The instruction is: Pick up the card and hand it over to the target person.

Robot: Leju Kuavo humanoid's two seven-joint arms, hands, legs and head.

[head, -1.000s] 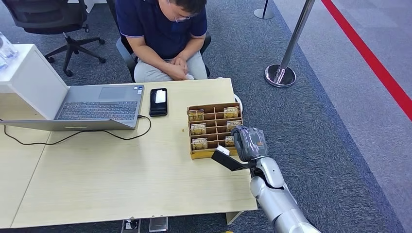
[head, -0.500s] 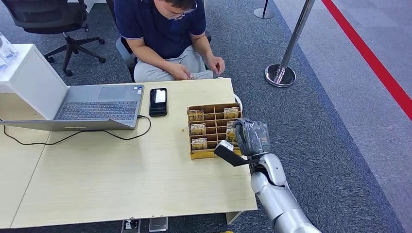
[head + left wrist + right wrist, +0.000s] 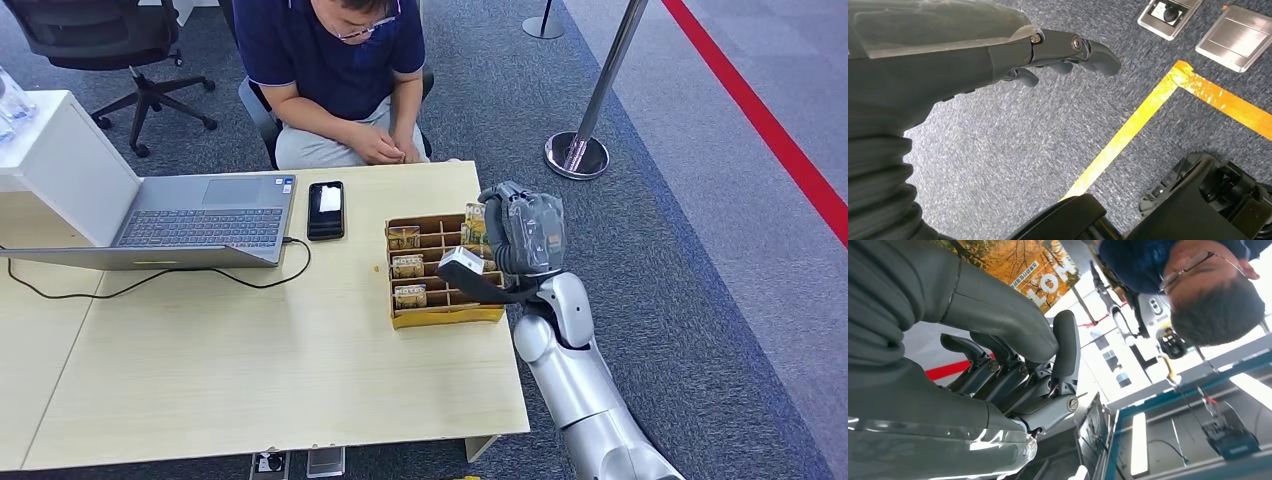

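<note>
- The robot's right hand [image 3: 522,235] is raised above the far right corner of a cardboard card organizer [image 3: 441,311] on a light wooden table [image 3: 250,380].
- Its thumb and fingers [image 3: 998,371] grip an orange autumn-print card [image 3: 1020,267], seen close up in the right wrist view.
- A seated person [image 3: 335,70] in a dark blue shirt faces the table, hands together in the lap.
- The left hand [image 3: 998,60] hangs over grey carpet, fingers loosely extended, holding nothing.
- A laptop [image 3: 205,215] and a black phone [image 3: 326,209] lie on the table.
</note>
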